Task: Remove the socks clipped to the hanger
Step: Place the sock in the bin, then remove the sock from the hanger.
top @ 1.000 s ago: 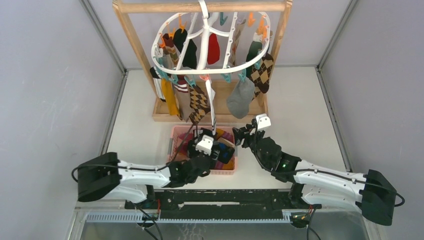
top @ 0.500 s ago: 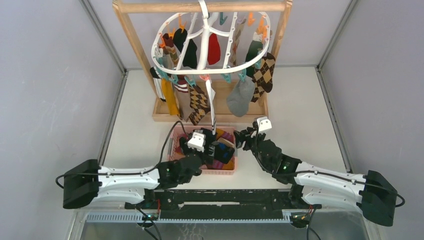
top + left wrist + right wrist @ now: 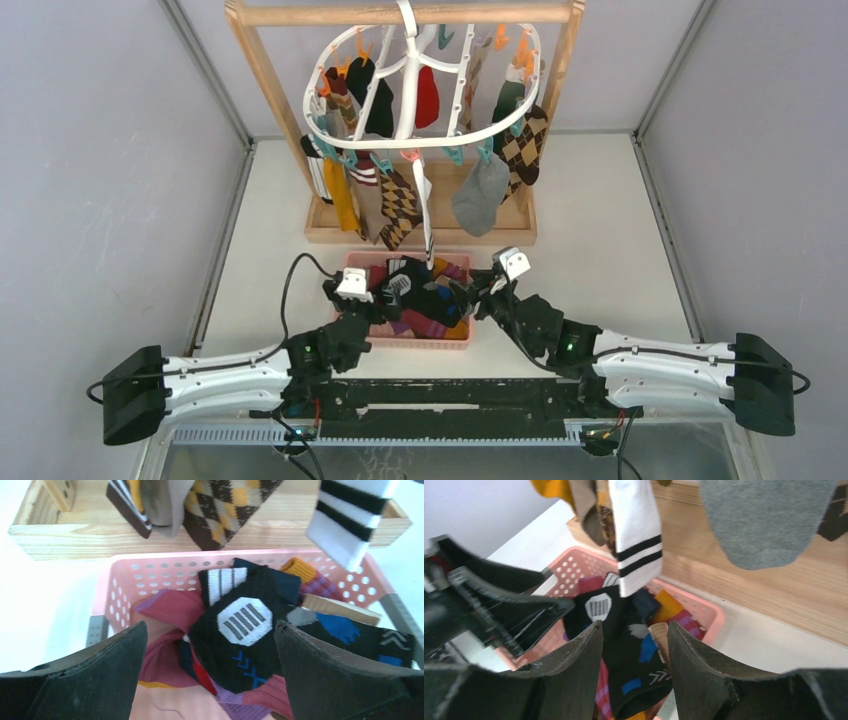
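Now left gripper (image 3: 210, 626) and right gripper (image 3: 634, 626), jaws apart, empty, near octagon-badged black sock (image 3: 235, 650).

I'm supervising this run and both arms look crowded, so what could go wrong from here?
1. Both jaws sit close together over the pink basket; moving on, the arms could bump.
2. The white striped sock hangs low just above them; a rising arm might snag it and swing the hanger.

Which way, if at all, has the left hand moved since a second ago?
Yes. The left hand has drawn back leftward, from over the pink basket's middle to its left edge.
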